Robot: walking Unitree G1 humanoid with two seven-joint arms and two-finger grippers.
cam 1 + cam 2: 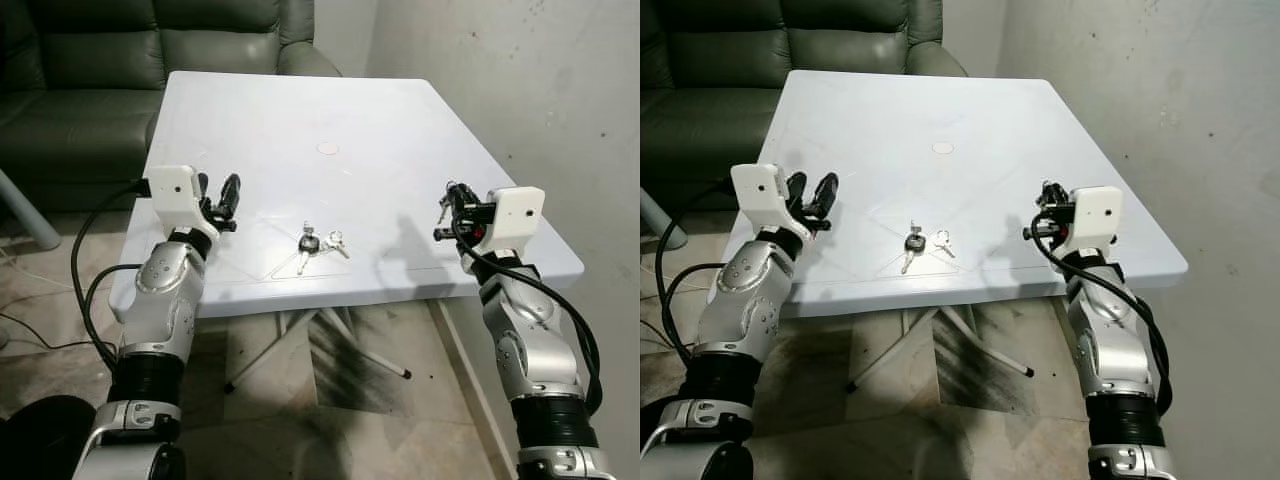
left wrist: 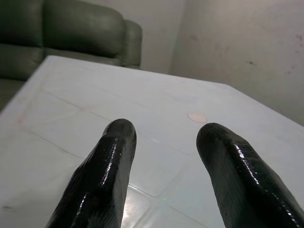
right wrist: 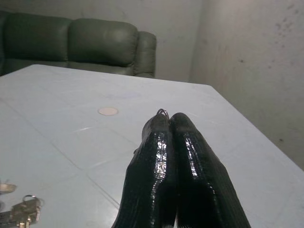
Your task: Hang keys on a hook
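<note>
While keys [image 1: 318, 244] lie on the white bench [image 1: 400, 130], left gripper [image 1: 218, 203] fingers spread, holding nothing, right gripper [image 1: 447, 208] fingers pressed together, holding a key by its ring.

The bunch of keys [image 1: 316, 246] lies flat on the white table [image 1: 300, 120] in front of me, near its front edge and about midway across. I can make out one key with a dark head and a long blade running toward the table's front edge, and a couple of small silvery keys fanned out beside it on the ring. Nothing touches the bunch. No hook is anywhere I look.
</note>
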